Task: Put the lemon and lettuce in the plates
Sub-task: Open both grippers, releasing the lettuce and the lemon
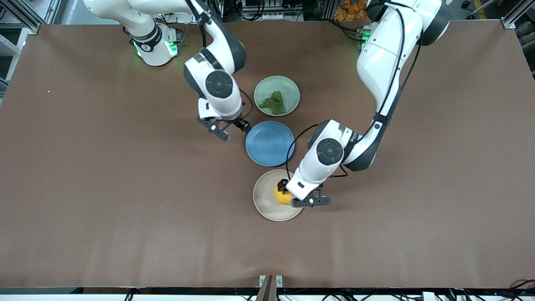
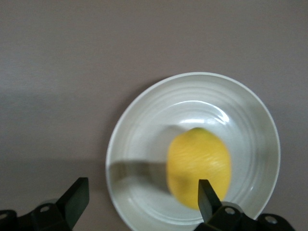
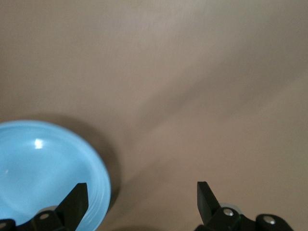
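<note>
The lemon [image 1: 281, 197] lies in the beige-cream plate [image 1: 264, 207], the plate nearest the front camera. My left gripper [image 1: 288, 193] hangs open just above it. In the left wrist view the lemon [image 2: 198, 163] rests free on the plate [image 2: 144, 139], with one fingertip [image 2: 207, 192] in front of it and the left gripper [image 2: 142, 197] holding nothing. The lettuce [image 1: 273, 103] lies in the mint green plate [image 1: 290, 87], farthest from the camera. My right gripper [image 1: 233, 129] is open and empty over the table beside the blue plate; its wrist view shows the same open gripper [image 3: 142, 199].
A blue plate [image 1: 269, 144] with nothing on it sits between the mint and cream plates; its rim shows in the right wrist view [image 3: 43, 168]. The three plates lie close together in a line at the table's middle. Bare brown table surrounds them.
</note>
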